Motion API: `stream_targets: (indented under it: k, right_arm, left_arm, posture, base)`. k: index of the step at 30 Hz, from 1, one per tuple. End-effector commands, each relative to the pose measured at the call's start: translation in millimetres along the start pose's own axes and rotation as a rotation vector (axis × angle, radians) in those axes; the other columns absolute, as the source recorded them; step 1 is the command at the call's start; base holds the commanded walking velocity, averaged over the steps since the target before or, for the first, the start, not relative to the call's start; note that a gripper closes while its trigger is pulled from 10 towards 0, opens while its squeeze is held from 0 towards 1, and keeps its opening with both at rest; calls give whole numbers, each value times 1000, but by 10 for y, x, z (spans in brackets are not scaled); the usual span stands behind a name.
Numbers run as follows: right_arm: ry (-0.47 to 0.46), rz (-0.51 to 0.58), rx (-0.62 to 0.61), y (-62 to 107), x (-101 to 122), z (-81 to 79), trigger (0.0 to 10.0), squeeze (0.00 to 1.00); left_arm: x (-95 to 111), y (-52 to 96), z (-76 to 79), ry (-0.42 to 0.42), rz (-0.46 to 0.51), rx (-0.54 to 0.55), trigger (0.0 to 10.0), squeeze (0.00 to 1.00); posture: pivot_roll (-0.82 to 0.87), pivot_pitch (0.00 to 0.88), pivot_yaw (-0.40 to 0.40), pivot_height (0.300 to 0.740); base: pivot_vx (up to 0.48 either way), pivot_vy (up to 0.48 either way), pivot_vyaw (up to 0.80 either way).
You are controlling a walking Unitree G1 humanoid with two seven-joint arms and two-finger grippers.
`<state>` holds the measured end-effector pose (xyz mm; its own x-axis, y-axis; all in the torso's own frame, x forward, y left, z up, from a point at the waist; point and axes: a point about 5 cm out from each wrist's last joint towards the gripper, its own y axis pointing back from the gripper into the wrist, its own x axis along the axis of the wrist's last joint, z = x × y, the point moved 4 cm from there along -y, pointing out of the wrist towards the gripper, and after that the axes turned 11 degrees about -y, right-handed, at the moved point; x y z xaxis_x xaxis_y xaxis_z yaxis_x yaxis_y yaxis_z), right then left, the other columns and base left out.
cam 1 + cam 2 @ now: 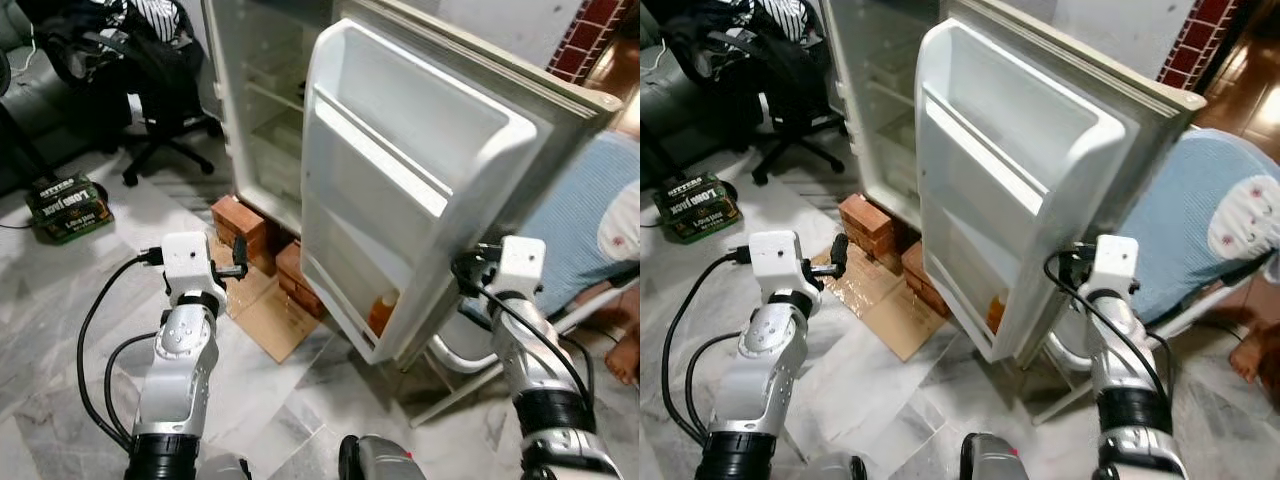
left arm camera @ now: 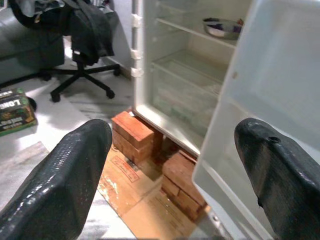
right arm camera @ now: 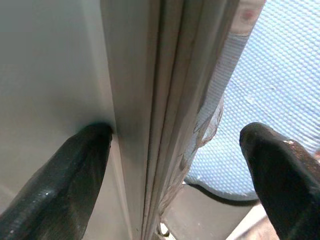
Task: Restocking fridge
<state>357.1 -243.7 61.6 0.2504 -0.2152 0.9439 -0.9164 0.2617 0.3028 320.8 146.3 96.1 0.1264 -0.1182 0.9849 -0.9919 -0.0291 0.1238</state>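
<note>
Astride white fridge door (image 1: 420,190) edge, right hand (image 3: 170,175) spread; left hand (image 2: 170,170) spread, empty.

fridge door (image 1: 400,170): glossy white plastic | floor (image 1: 60,300): polished marble | bricks (image 2: 132,130): rough | bowl (image 2: 222,27): shiny metal

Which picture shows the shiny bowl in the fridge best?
The left wrist view: the metal bowl sits plainly on an upper fridge shelf there. In both eye views the open fridge door hides that spot.

A green-and-black carton (image 1: 689,207) on the floor reads "LONG JACK" in white, with smaller lettering above it too blurred to read.
</note>
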Motion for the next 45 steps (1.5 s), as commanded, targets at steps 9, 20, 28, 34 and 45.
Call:
stream_targets:
  k: [9,20,28,34,45]
  right_arm:
    - [-140,270,225,-76,899,-510,10000,0]
    - [-78,123,478,95,532,-514,10000,0]
    - [7,202,388,86,591,-436,10000,0]
    - [18,233,358,105,557,-532,10000,0]
    - [33,277,293,121,579,-456,10000,0]
  left_arm:
    - [-35,38,-57,2,-17,26,10000,0]
    - [-84,46,-47,16,-40,20,10000,0]
    - [-59,22,-35,5,-31,12,10000,0]
    - [-57,26,-57,2,-30,22,10000,0]
    - [-30,24,-31,5,-12,1,10000,0]
  posture:
    - [30,46,-36,740]
    - [12,53,-32,740]
    - [11,49,-28,740]
    - [23,44,-31,740]
    - [17,40,-30,740]
  base:
    - [0,0,0]
    - [0,187,0]
    - [0,36,0]
    - [0,0,0]
    - [0,0,0]
